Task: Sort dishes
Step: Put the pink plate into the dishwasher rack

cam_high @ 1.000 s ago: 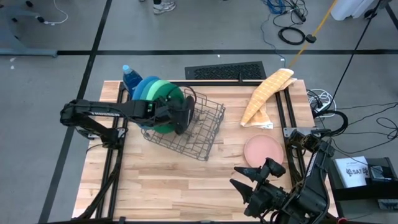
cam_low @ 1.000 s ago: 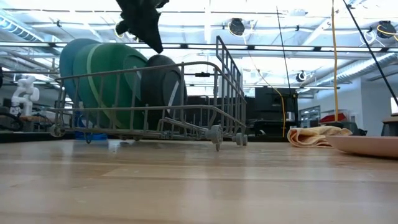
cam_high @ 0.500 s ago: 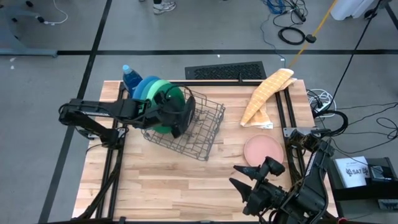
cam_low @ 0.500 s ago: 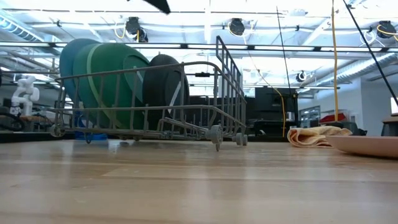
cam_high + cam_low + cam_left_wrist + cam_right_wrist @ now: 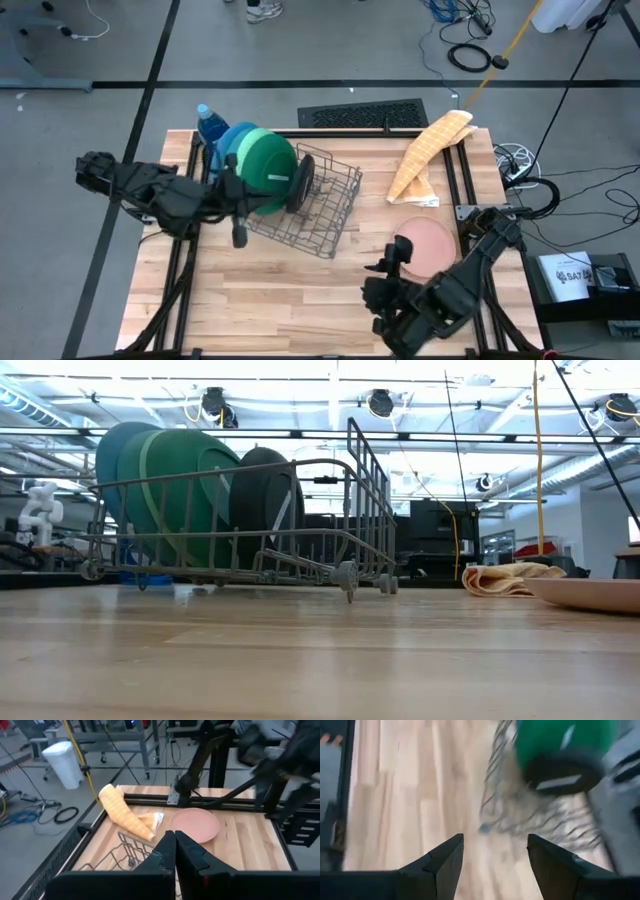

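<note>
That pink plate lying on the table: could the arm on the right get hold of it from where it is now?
Probably yes. The pink plate lies flat on bare wood with nothing on it, and the right gripper hangs just beside it, jaws open. The cloth lies close beside the plate, but the wire rack is well clear.

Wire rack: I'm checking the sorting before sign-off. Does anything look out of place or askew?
The pink plate lies flat on the table, apart from the wire rack, where the other dishes stand upright. The rack sits at an angle to the table edges. A tan cloth lies crumpled nearby.
</note>
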Action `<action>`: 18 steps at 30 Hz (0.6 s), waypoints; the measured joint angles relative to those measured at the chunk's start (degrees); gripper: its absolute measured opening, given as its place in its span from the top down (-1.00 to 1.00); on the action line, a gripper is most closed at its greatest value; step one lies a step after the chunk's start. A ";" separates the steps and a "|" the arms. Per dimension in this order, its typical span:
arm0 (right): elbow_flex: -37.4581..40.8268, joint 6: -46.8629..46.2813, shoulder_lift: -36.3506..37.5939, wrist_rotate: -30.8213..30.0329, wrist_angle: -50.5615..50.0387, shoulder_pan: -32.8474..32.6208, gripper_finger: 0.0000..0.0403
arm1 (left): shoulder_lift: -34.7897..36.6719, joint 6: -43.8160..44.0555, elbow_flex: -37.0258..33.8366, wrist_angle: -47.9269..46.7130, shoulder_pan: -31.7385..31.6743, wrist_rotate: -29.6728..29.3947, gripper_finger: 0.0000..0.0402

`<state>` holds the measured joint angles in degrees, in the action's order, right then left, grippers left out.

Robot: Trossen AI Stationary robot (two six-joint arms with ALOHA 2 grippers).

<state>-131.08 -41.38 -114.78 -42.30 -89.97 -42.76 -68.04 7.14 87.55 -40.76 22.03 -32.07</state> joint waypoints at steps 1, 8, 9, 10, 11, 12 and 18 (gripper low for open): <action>0.90 -0.84 0.00 2.42 0.02 0.61 -0.05 | 0.17 0.00 0.00 -0.09 1.22 -1.10 0.99; 11.98 -11.28 0.00 17.51 -0.11 2.20 -0.05 | -1.40 -0.05 -0.02 -0.13 6.90 -6.98 0.99; 14.11 -13.17 0.00 19.78 -0.10 2.20 -0.05 | -1.74 -0.05 -0.02 -0.15 7.42 -7.43 0.99; 16.50 -15.21 0.00 22.26 -0.06 2.18 -0.05 | -2.00 -0.07 -0.04 -0.15 7.89 -7.71 0.99; 19.01 -17.12 0.00 24.74 -0.13 2.13 -0.05 | -2.20 -0.08 -0.07 -0.12 8.24 -8.00 0.99; 21.50 -19.06 0.00 27.27 -0.14 1.94 -0.05 | -2.36 -0.07 -0.07 -0.02 8.56 -8.31 0.99; 33.71 -25.60 -0.07 32.50 0.39 -0.32 -0.05 | -2.46 -0.15 -0.07 -0.02 10.23 -8.99 0.99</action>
<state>-97.36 -66.99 -114.85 -9.81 -89.59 -43.07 -70.50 6.98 87.48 -40.77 32.26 -41.06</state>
